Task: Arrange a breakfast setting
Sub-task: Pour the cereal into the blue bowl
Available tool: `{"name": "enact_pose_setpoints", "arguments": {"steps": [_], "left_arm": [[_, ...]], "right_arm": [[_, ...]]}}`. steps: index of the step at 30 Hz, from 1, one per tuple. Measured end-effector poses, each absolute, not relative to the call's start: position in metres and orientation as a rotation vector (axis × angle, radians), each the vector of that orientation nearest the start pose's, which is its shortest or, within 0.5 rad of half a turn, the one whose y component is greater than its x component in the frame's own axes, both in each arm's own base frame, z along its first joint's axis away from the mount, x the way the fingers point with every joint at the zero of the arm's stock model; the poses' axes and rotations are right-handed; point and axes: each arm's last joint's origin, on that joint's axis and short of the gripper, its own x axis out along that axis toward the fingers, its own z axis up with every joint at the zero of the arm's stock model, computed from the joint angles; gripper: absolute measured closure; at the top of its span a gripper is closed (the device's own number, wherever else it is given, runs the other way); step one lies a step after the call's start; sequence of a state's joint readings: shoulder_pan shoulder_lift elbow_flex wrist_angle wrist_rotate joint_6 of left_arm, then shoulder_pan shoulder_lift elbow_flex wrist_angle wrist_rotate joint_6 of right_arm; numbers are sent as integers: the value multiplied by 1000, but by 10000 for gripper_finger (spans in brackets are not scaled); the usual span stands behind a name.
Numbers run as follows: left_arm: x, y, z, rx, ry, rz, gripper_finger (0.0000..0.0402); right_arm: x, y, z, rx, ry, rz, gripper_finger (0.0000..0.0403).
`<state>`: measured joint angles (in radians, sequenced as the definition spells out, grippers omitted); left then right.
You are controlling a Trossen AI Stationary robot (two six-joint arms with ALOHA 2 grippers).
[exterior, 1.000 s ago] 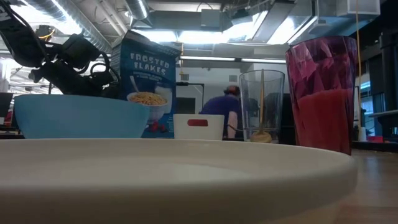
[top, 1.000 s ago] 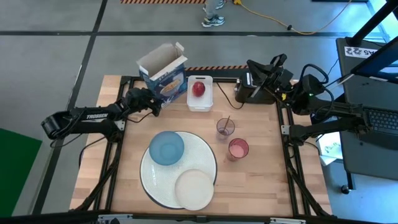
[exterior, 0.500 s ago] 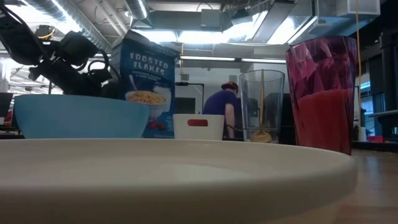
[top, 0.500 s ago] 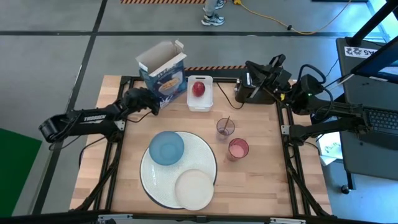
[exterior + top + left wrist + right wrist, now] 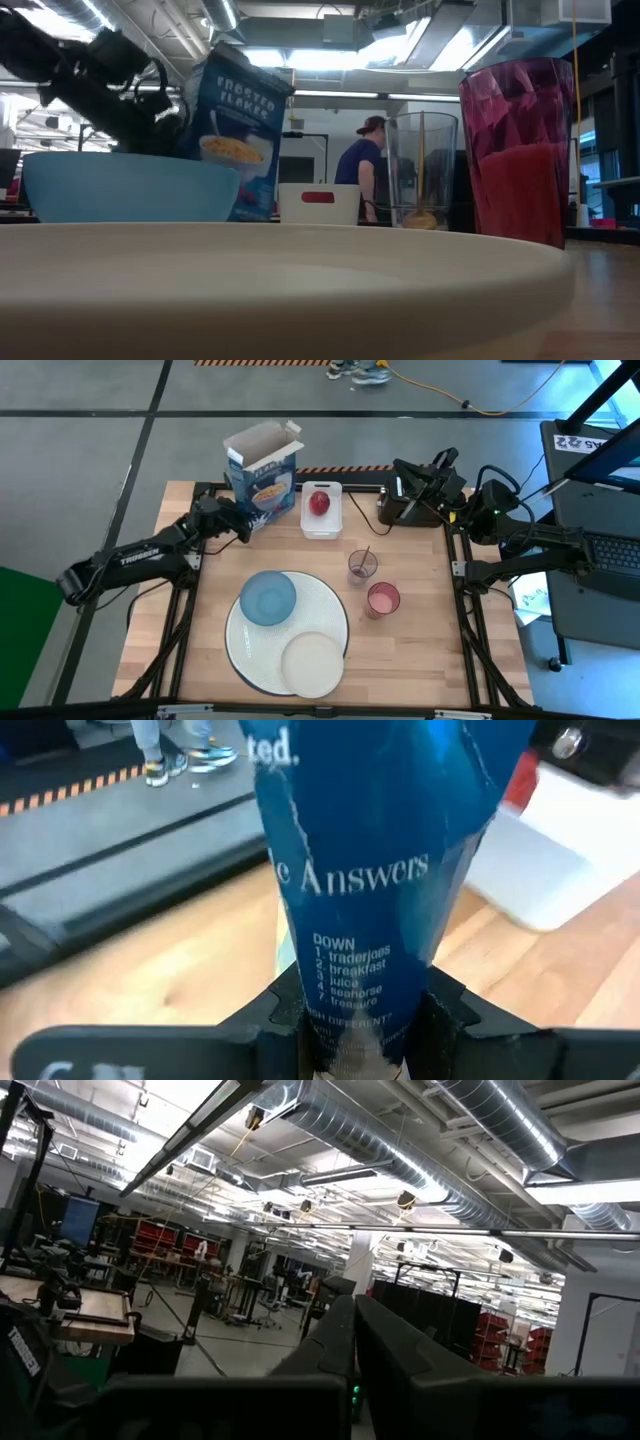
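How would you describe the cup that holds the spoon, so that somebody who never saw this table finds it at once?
Start from the big round white plate at the near middle of the table. Beside its far right edge stand two tinted cups. The one you want is the paler purple cup, farther from the plate's front, toward the white tray. Only it has a wooden spoon; the red cup has none.

bowl (image 5: 268,598) on big plate (image 5: 250,645), apple (image 5: 319,502) in tray (image 5: 321,524)

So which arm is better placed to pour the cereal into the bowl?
Left. Its claw already grips the tilted cereal box, near the blue bowl. The right claw sits by the far edge, at the toaster.
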<state>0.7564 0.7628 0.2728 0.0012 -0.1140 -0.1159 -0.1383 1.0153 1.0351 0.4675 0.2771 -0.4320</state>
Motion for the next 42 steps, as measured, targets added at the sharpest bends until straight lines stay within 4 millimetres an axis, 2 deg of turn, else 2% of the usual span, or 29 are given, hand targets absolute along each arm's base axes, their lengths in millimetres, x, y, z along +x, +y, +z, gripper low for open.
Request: {"name": "enact_pose_setpoints", "arguments": {"steps": [3, 9, 15, 19, 24, 28, 33, 38, 42], "left_arm": [[114, 109, 201, -211, 445, 856, 307], [115, 103, 269, -62, 432, 782, 307], [109, 91, 332, 55, 403, 593, 307], [102, 81, 360, 129, 445, 460, 307], [93, 72, 390, 250, 545, 381, 307], [89, 69, 408, 311, 621, 331, 307], [83, 62, 426, 297, 694, 232, 307], [73, 54, 421, 251, 942, 102, 307], [68, 52, 421, 273, 1025, 134, 307]], "right_arm": [[206, -38, 437, -392, -391, -513, 388], [205, -43, 437, -406, -384, -538, 388], [204, -46, 437, -413, -375, -549, 388], [204, -47, 437, -425, -370, -560, 388], [204, -47, 437, -465, -358, -569, 388], [204, -48, 437, -456, -345, -609, 388], [204, -48, 435, -453, -329, -613, 388], [204, -47, 435, -448, -331, -610, 388], [204, -48, 435, -444, -328, -622, 388]]}}
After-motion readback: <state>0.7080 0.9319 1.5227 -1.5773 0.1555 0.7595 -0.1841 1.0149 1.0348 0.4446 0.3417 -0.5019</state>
